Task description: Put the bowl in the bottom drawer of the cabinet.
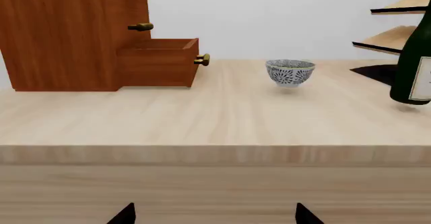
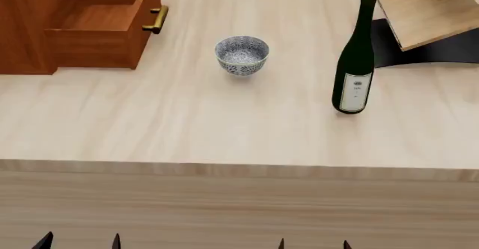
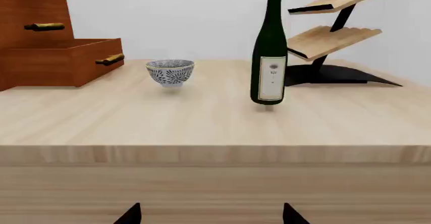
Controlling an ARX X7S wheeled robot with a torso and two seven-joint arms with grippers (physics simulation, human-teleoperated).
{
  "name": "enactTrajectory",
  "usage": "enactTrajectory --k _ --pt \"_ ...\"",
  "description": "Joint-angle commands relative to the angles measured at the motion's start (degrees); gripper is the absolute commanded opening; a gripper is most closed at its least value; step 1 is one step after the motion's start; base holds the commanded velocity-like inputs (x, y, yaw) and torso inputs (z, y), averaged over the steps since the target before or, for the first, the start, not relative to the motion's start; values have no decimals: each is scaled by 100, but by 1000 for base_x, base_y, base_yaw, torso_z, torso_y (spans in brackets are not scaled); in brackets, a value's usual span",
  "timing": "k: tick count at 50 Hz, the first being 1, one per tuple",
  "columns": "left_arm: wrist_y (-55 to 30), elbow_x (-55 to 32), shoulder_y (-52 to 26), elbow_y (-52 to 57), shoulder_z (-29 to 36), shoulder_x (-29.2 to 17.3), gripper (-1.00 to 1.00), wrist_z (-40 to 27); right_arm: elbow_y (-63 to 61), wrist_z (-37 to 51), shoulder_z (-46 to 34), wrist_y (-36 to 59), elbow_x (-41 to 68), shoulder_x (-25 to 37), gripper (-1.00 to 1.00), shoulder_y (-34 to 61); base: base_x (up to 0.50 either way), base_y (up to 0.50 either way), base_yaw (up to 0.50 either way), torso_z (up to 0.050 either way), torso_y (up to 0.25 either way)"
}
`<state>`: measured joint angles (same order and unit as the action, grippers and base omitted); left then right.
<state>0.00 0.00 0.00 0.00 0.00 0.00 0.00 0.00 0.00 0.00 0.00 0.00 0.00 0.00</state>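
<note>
The blue-grey patterned bowl (image 2: 242, 54) (image 1: 290, 72) (image 3: 170, 72) stands upright on the pale wooden table (image 2: 187, 125), right of the reddish-brown cabinet (image 2: 37, 13) (image 1: 67, 32). The bottom drawer (image 2: 101, 27) (image 1: 160, 61) (image 3: 64, 60) is pulled out, its brass handle (image 2: 156, 19) facing the bowl. Both grippers hang below the table's front edge, far from the bowl. Only the fingertips show: left gripper (image 2: 78, 241) (image 1: 214, 215) open, right gripper (image 2: 314, 243) (image 3: 211, 215) open, nothing between them.
A dark green wine bottle (image 2: 354, 58) (image 3: 271, 47) (image 1: 414, 57) stands right of the bowl. Behind it is a pale wooden rack on a black base (image 2: 427, 24) (image 3: 336, 42). The table's front edge (image 2: 239, 170) lies between the grippers and the objects.
</note>
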Motion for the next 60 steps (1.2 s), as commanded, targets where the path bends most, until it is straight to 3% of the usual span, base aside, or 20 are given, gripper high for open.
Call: enactTrajectory --k 1,15,38,60 --pt "0 0 0 0 64 -57 100 -64 0 72 -72 0 0 54 100 0 0 0 0 0 0" --pt "48 -105 80 91 347 -282 100 -495 -118 424 -340 91 229 280 100 -63 0 0 0 0 0" --pt "-120 -369 141 331 542 -478 100 -668 -418 793 -550 91 285 461 100 -150 0 0 0 49 36" --pt "-275 -491 181 587 708 -649 100 -827 -700 1027 -762 304 278 617 100 -140 0 490 0 50 38"
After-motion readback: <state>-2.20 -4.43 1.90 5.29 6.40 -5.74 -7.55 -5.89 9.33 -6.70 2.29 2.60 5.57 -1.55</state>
